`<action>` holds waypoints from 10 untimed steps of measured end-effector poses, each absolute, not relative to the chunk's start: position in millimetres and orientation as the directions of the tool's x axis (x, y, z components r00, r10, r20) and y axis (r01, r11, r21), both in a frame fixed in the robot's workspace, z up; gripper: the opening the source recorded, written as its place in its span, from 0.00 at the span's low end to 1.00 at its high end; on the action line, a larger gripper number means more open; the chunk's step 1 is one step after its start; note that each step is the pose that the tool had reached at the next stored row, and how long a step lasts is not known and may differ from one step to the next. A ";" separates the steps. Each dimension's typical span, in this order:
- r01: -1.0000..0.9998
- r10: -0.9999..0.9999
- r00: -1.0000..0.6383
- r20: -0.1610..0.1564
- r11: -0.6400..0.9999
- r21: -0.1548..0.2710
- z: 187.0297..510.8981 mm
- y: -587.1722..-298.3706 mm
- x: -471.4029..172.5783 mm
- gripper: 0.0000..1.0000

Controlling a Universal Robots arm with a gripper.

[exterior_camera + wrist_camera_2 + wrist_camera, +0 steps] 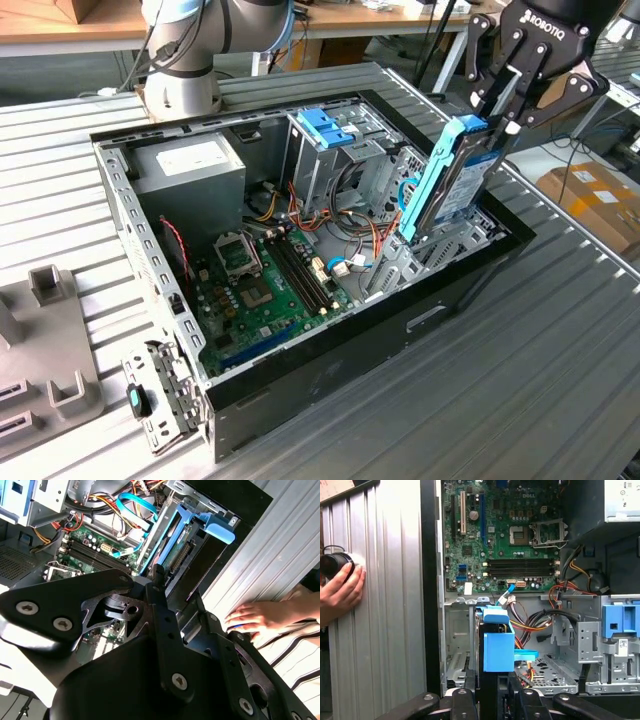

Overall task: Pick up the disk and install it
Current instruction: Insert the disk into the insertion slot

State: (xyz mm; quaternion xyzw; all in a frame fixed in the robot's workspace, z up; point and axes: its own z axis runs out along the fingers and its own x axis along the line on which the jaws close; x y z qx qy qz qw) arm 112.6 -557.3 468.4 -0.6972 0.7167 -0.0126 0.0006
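The fingers [497, 92] of the gripper [497, 122] are clasping the upper end of the disk [452, 188]. It is leaning inside the open computer case [330, 350].

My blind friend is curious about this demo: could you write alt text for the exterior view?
A black robot claw grips the top of a blue-railed disk, holding it tilted on end inside an open computer case, at the exterior view's right end. The case lies on a ribbed metal table, its motherboard exposed.
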 end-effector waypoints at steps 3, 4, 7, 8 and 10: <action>-0.999 -0.999 -0.028 0.017 0.027 -0.019 468.3 -557.3 111.0 0.35; -0.999 -0.999 -0.028 0.017 0.027 -0.019 468.3 -557.1 110.8 0.35; -0.999 -0.999 -0.028 0.017 0.027 -0.019 467.7 -556.7 110.6 0.35; -0.999 -0.999 -0.028 0.017 0.027 -0.019 467.2 -556.7 110.6 0.35; -0.999 -0.999 -0.028 0.017 0.027 -0.019 466.9 -556.7 110.6 0.35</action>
